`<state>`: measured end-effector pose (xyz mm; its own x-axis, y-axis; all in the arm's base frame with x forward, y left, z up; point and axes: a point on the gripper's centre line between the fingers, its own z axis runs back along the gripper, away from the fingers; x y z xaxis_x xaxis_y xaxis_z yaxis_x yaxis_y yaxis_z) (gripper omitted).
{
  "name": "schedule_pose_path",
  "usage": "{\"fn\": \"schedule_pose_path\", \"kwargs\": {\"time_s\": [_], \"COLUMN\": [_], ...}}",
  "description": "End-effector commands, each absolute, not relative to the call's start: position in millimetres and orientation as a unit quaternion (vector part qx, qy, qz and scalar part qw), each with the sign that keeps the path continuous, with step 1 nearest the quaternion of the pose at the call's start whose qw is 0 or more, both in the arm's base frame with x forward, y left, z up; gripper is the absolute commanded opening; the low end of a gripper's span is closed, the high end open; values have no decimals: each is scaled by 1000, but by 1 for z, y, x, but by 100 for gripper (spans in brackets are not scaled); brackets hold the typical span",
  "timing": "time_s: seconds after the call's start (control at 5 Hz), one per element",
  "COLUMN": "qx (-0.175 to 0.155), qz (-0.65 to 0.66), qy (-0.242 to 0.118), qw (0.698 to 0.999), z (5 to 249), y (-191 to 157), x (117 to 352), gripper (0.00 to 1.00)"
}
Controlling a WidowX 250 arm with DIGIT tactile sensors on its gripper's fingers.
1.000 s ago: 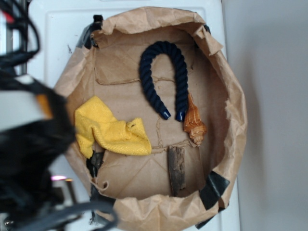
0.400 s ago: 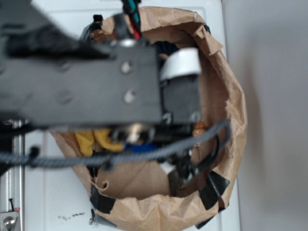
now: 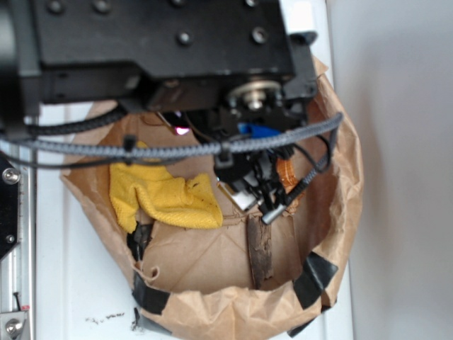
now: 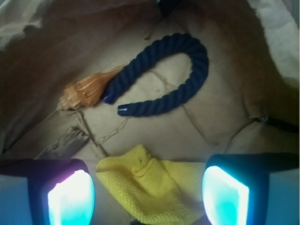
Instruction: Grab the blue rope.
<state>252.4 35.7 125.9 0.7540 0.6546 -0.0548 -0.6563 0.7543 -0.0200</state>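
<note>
**Pincer spread above the cloth, rope untouched**

In the wrist view the pincer (image 4: 147, 199) is spread wide and grips nothing; its 2 glowing fingertips (image 4: 70, 199) flank the yellow cloth (image 4: 161, 190) below. The blue rope (image 4: 166, 77) lies apart from them in a U bend on the brown paper liner (image 4: 225, 108), both capped ends free, 1 end touching the orange shell (image 4: 84, 91). A strip of bark (image 4: 63, 143) lies near the shell (partly in shadow). From the exterior view the arm (image 3: 156, 42) hides the rope, covering the tub's half toward the counter's (image 3: 78, 283) far edge.
</note>
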Motion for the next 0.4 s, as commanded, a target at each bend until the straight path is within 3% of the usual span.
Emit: {"fn": "schedule_pose_path", "kwargs": {"time_s": [0.0, 0.2], "qx": [-30, -29], "qz": [351, 371], "qy": [-11, -22], "qw": [936, 928], "z": [132, 106], "y": [53, 60], "x": [256, 262], "gripper": [100, 100]}}
